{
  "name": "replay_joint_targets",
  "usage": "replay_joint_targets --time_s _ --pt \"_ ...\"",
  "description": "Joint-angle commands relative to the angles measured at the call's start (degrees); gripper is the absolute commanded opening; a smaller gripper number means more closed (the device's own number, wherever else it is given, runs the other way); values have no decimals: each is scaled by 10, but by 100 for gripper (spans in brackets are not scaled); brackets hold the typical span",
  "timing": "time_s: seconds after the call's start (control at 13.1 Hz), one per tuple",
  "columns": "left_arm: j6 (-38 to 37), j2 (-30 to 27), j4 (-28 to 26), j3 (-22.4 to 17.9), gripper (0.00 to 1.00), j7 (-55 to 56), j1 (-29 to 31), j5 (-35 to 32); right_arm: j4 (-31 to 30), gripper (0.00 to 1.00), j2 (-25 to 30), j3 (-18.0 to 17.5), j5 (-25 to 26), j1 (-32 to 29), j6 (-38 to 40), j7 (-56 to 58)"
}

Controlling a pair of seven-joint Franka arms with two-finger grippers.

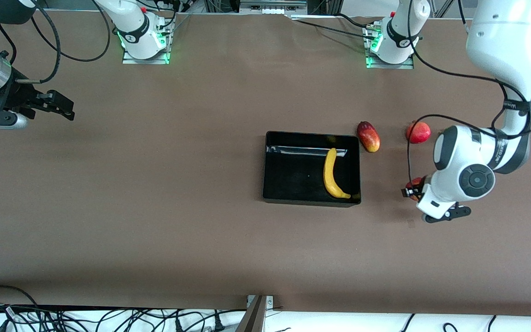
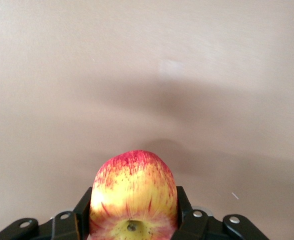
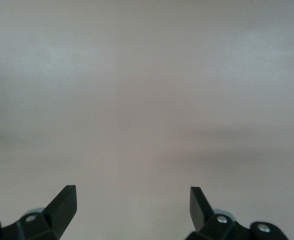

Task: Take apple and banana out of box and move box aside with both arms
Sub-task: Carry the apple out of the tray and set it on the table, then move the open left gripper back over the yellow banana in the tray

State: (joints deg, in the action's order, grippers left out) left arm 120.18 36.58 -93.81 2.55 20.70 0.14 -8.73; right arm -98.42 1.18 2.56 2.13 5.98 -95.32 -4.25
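Observation:
My left gripper is shut on the small red-and-yellow apple, low over the table beside the black box, toward the left arm's end. In the left wrist view the apple fills the gap between the fingers of that gripper. The yellow banana lies inside the box along the wall nearest the left arm. My right gripper is open and empty, over bare table at the right arm's end. The right wrist view shows it with only tabletop between its fingers.
An oblong red-yellow mango lies just outside the box's corner. A round red pomegranate lies beside the mango, toward the left arm's end, partly under the left arm's cable. Cables run along the table's front edge.

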Motion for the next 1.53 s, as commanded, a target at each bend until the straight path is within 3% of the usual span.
replay_joint_targets --time_s 0.0,0.23,0.31,0.38,0.54,0.69,0.84,0.92,1.15,1.3,1.45 --pt "78 41 -12 -15 0 -12 -1 -17 8 100 -1 -3 3 -4 8 1" --pt "115 70 -17 -18 0 -7 -1 -44 8 100 -1 -3 3 -3 6 1" --pt "114 70 -17 -19 56 -10 0 -46 8 100 -1 -3 3 -3 6 1" --pt "106 65 -17 -19 100 -10 0 -46 8 100 -1 -3 3 -3 7 1" --pt "26 36 2 -18 100 -12 -6 -47 8 100 -1 -3 3 -3 6 1" --pt "-110 17 75 -14 100 -26 -17 -31 8 100 -1 -3 3 -3 6 1" --pt "-223 0 137 -11 100 -19 -36 25 8 100 -1 -3 3 -3 7 1" --pt "-248 -18 140 -11 100 -3 -48 65 8 100 -1 -3 3 -3 7 2" --pt "-262 -55 130 0 100 91 -101 114 8 100 -1 -3 3 -3 7 2" --pt "-261 -51 126 61 100 115 -108 105 8 100 -1 -3 3 -3 8 2" --pt "-232 -53 111 68 100 123 -125 110 8 100 -1 -3 3 -3 8 2"
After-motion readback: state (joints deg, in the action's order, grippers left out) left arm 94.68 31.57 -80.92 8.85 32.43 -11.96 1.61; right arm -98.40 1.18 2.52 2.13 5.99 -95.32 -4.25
